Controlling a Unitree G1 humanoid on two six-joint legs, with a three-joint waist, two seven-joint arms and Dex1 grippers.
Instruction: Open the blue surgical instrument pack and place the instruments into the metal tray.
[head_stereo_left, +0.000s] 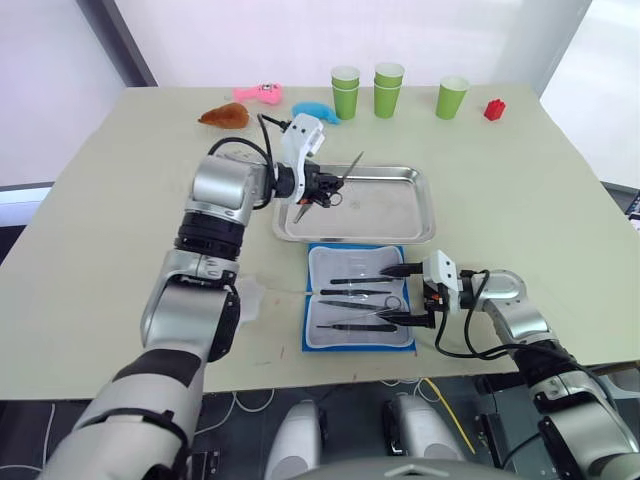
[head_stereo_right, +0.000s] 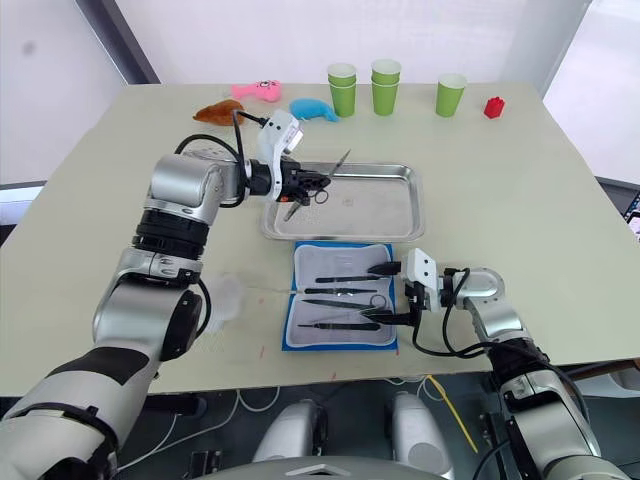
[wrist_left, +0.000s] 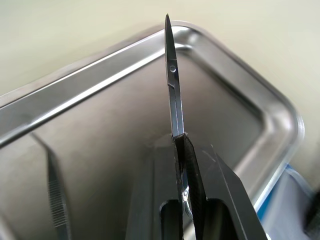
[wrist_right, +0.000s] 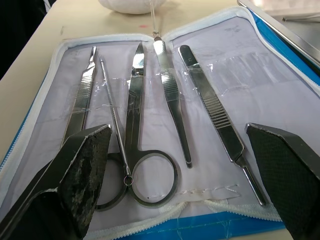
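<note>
The metal tray (head_stereo_left: 420, 215) has most of its floor bare toward the robot's right; one thin tool (wrist_left: 57, 200) lies at its left end, under the left gripper (head_stereo_left: 322, 190), which is clamped on a pair of scissors (head_stereo_left: 345, 172) above that end. The opened pack (head_stereo_left: 358, 298) sits just beside the tray's near rim, with little gap between. The right gripper (head_stereo_left: 408, 295), fingers spread wide, blocks the pack's right edge. Cups (head_stereo_left: 388, 88) and toys (head_stereo_left: 268, 93) line the table's far edge, well apart from the tray.
</note>
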